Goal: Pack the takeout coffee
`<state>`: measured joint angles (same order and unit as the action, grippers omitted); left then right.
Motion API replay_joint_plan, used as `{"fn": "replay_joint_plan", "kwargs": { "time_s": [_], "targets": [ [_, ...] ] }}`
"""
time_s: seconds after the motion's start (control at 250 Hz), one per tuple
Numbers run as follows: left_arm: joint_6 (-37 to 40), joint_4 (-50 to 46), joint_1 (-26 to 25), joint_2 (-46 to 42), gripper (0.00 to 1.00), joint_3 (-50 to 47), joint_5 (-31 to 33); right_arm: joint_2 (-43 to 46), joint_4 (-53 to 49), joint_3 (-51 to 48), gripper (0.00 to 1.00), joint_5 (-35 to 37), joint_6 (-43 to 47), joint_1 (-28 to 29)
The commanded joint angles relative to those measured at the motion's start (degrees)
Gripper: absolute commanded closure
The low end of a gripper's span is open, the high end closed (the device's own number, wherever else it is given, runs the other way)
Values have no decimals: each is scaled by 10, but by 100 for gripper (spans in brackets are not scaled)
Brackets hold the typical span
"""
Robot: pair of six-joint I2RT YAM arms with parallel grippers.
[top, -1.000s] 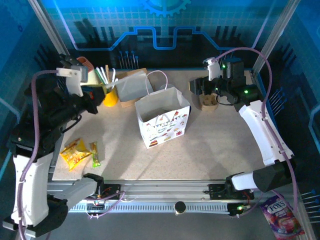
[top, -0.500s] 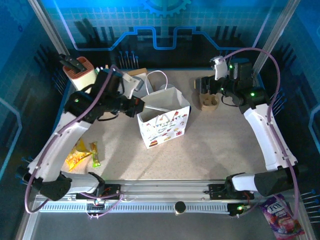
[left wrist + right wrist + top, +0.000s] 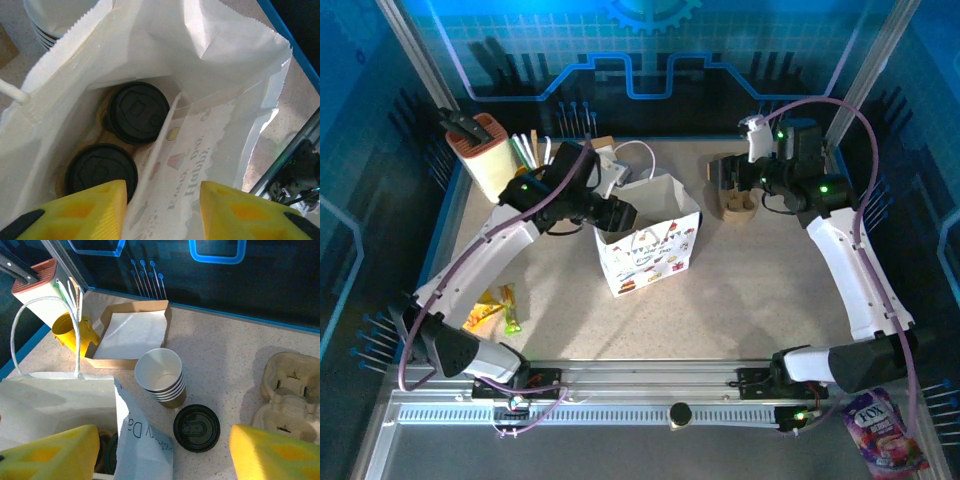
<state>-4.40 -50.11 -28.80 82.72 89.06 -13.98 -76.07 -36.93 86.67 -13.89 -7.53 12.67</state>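
Two lidded cups (image 3: 138, 112) stand side by side at the bottom of the white bag (image 3: 650, 250), black lids up. They seem to sit in a brown tray, though the bag's folds hide most of it. The left claw (image 3: 162, 212) hangs over the bag's open mouth, its yellow fingers (image 3: 95, 207) spread wide and holding nothing. The right claw (image 3: 160, 452) is likewise wide apart and empty, at the far right of the table (image 3: 750, 290) near a pulp carrier (image 3: 290, 390). Near the bag stands a stack of empty cups (image 3: 161, 376), with a loose black lid (image 3: 196, 427) lying flat just beside it.
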Motion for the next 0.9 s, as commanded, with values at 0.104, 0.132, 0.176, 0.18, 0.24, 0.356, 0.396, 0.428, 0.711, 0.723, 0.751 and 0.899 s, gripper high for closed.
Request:
{"fn": "replay_joint_plan", "kwargs": {
  "time_s": [0.104, 0.132, 0.176, 0.18, 0.24, 0.356, 0.396, 0.428, 0.711, 0.723, 0.751, 0.899],
  "targets": [
    [-34, 75, 90, -72, 44, -9, 15, 5, 16, -18, 30, -26, -11, -4],
    [-49, 92, 110, -80, 43, -20, 22, 5, 19, -20, 29, -28, -11, 0],
    [-76, 118, 144, -89, 42, -40, 36, 4, 21, -21, 29, -30, -10, 4],
    [-79, 121, 147, -89, 42, -42, 38, 4, 21, -21, 29, -30, -10, 4],
    [-108, 149, 187, -92, 41, -63, 73, 2, 23, -23, 29, -28, -7, 11],
    [-125, 173, 237, -62, 38, -71, 143, 0, 25, -24, 29, -25, -3, 17],
    [-126, 176, 250, -46, 37, -66, 156, 0, 25, -24, 29, -23, -4, 18],
    [-123, 178, 257, -31, 36, -61, 166, 1, 26, -25, 29, -22, -4, 18],
    [-45, 156, 263, 126, 29, 14, 241, 3, 26, -26, 27, -11, -1, 24],
    [-44, 155, 263, 133, 29, 17, 242, 3, 26, -27, 27, -10, 0, 24],
    [-40, 153, 262, 147, 28, 23, 243, 2, 26, -27, 27, -9, 1, 25],
    [-15, 136, 251, 214, 26, 62, 265, -5, 23, -22, 27, -12, 3, 26]
  ]
}}
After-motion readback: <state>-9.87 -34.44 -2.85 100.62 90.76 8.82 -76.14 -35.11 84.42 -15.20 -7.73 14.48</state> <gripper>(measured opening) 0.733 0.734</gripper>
